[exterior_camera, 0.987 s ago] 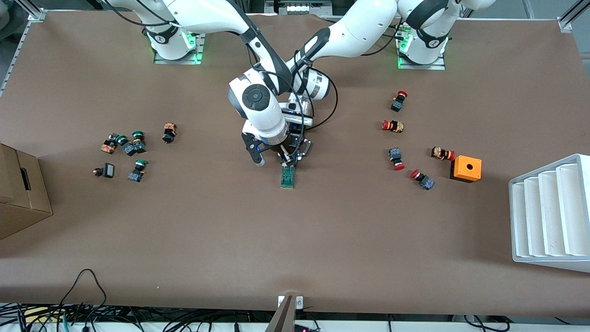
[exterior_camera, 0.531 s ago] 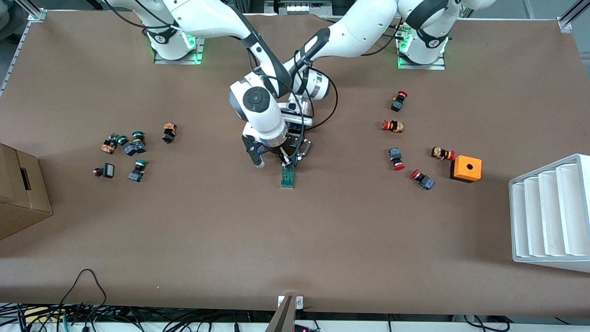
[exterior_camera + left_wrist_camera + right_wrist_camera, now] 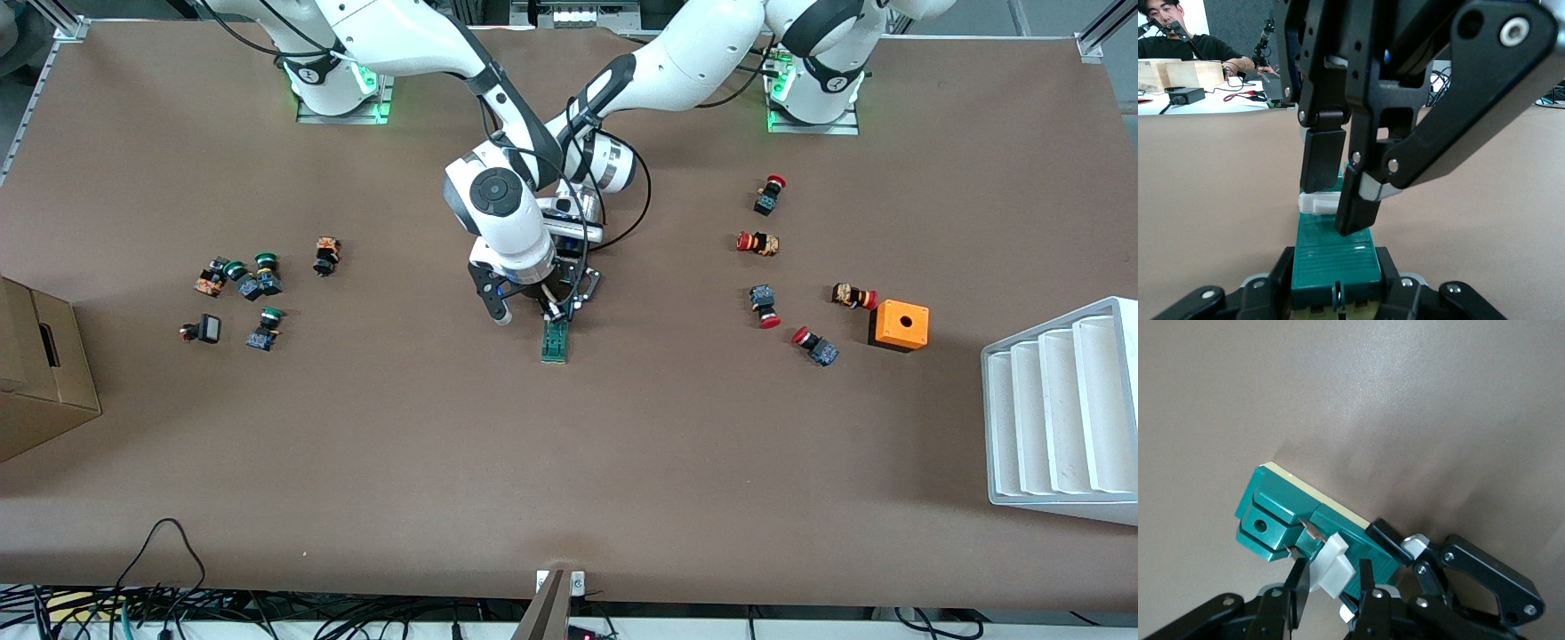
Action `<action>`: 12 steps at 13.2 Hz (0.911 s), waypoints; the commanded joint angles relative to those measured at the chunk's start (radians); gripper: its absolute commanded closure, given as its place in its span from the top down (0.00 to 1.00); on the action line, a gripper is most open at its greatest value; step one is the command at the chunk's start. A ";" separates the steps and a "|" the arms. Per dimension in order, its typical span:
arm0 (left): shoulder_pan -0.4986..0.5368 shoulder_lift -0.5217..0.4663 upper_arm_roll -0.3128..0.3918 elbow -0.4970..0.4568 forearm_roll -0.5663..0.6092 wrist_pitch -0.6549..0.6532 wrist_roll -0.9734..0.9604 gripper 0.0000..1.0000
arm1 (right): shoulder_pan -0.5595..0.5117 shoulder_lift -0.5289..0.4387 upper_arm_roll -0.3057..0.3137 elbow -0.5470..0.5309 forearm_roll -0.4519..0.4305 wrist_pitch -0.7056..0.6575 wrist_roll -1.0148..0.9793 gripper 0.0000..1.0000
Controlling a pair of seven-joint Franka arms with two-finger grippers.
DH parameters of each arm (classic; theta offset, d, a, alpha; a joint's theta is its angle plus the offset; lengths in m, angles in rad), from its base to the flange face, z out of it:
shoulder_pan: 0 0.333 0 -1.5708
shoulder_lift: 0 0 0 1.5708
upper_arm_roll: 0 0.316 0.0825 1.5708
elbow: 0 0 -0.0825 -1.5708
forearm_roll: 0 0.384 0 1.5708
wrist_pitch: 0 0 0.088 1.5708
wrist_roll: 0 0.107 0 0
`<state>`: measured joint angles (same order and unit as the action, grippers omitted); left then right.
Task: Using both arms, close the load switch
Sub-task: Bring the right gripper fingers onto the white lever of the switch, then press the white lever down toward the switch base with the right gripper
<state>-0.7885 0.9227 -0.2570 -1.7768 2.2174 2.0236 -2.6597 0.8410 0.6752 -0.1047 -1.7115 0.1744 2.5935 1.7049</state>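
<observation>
The load switch (image 3: 556, 342), a narrow dark-green block with a white slider (image 3: 1331, 563), lies at the table's middle. My left gripper (image 3: 570, 293) is shut on the switch's end farther from the front camera; in the left wrist view its jaws (image 3: 1335, 283) clamp both sides of the green body (image 3: 1331, 250). My right gripper (image 3: 547, 310) comes down over the switch. In the right wrist view (image 3: 1331, 590) its fingers sit on either side of the white slider, still partly open. The right arm's wrist hides most of both grippers in the front view.
Green-capped push buttons (image 3: 253, 280) lie toward the right arm's end, red-capped ones (image 3: 765, 307) and an orange box with a hole (image 3: 900, 324) toward the left arm's end. A white slotted tray (image 3: 1062, 413) and a cardboard box (image 3: 40, 373) stand at the table's ends.
The right arm's wrist has shifted slightly toward the left arm's side over the switch. The left gripper and the switch have stayed in place.
</observation>
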 commanded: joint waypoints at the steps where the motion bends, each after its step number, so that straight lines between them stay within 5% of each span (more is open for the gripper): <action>1: -0.009 0.047 0.007 0.068 0.039 0.027 0.009 0.44 | 0.015 0.000 -0.013 -0.005 -0.032 0.013 0.016 0.32; 12: -0.011 0.045 0.007 0.069 0.039 0.027 0.011 0.44 | 0.000 -0.002 -0.020 0.012 -0.044 0.013 0.009 0.29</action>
<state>-0.7886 0.9238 -0.2569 -1.7754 2.2174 2.0225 -2.6598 0.8429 0.6726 -0.1057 -1.7120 0.1515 2.5939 1.7049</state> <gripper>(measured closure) 0.476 0.709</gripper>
